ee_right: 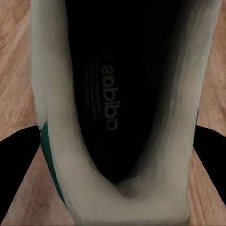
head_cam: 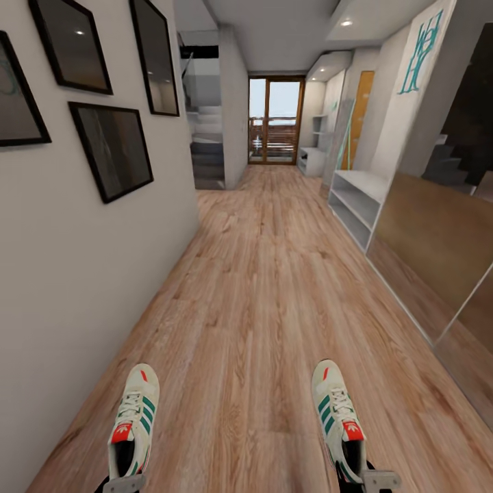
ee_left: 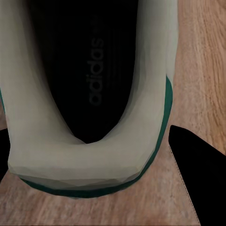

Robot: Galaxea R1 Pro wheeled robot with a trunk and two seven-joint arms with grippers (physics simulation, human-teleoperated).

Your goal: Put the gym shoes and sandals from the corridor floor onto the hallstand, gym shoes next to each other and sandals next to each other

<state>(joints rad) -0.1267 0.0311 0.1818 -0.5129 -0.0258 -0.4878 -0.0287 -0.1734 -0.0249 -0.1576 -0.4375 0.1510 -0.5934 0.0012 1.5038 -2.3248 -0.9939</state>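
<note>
Both gym shoes are white with green stripes and red tongue labels, toes pointing down the corridor. My left gripper (head_cam: 124, 483) is shut on the heel of the left gym shoe (head_cam: 134, 419). My right gripper (head_cam: 373, 479) is shut on the heel of the right gym shoe (head_cam: 337, 414). In the left wrist view the shoe's heel (ee_left: 80, 160) fills the space between the black fingers (ee_left: 193, 174). The right wrist view shows the other heel (ee_right: 117, 141) the same way. The hallstand (head_cam: 311, 161) stands far down on the right. The sandals are out of view.
The wood-plank corridor floor (head_cam: 260, 287) runs ahead to a glass door (head_cam: 276, 120). A wall with framed pictures (head_cam: 113, 147) is close on the left. On the right are a low white two-shelf bench (head_cam: 356, 198) and a glossy brown panel (head_cam: 438, 253).
</note>
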